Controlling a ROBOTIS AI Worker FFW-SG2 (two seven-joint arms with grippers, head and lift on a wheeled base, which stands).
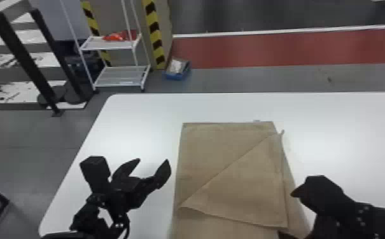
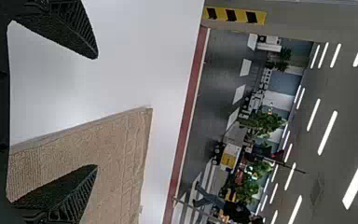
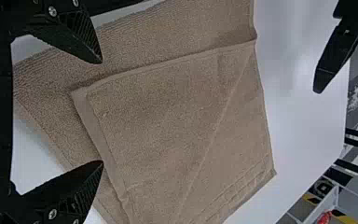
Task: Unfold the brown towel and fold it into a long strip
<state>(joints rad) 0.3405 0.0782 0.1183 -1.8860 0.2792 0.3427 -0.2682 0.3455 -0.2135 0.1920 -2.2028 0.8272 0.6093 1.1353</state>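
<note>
Brown towel, lying partly folded on the white table, sits between the two grippers. The left gripper is spread wide and empty just beside the towel's left edge; should it pinch only the top layer there, the cloth underneath would likely stay behind and bunch. A slanting line climbs from that edge toward the far right corner, setting off a loose, fairly smooth flap. Along the right side the under layer juts past the flap, so folding without squaring it could give a crooked strip. The right gripper, also wide and empty, is at the near right; brushing the flap might rumple it.
</note>
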